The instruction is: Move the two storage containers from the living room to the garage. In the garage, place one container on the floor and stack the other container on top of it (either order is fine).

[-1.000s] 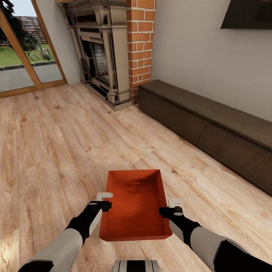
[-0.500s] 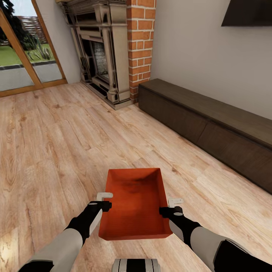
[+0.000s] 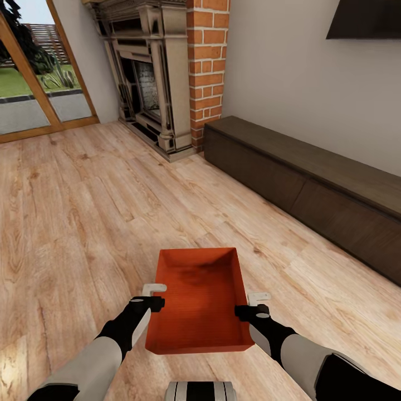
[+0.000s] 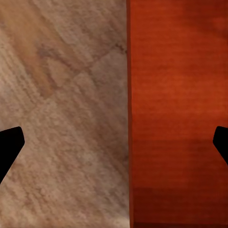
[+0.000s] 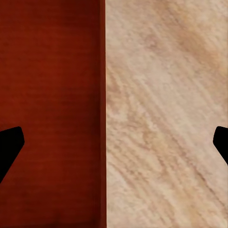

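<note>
- One orange-red storage container (image 3: 199,303) sat low in front of me on the light wood plank floor (image 3: 83,211) of the living room, open side up and nothing inside it.
- My left gripper (image 3: 154,295) was at the container's left long wall and my right gripper (image 3: 258,304) at its right long wall, one on each side, which I judged was the sensible way to lift a wide, thin-walled bin level with two arms.
- In the left wrist view my fingertips (image 4: 9,147) sat far apart at the two edges of the picture, and the thin wall edge ran between them: red inside on one side, floor planks on the other.
- The right wrist view matched it, with its fingertips (image 5: 9,147) spread wide across the other wall, straddling it and not clamped on it.
- So both sets of fingers were wide and held nothing; I judged the grasp was lined up but not yet made.
- I could not tell from the pictures whether the container rested on the floor or was just off it.
- The brick fireplace (image 3: 206,72) and the long dark cabinet (image 3: 301,184) stood well apart from the container, ahead and to the right, leaving room to work.
</note>
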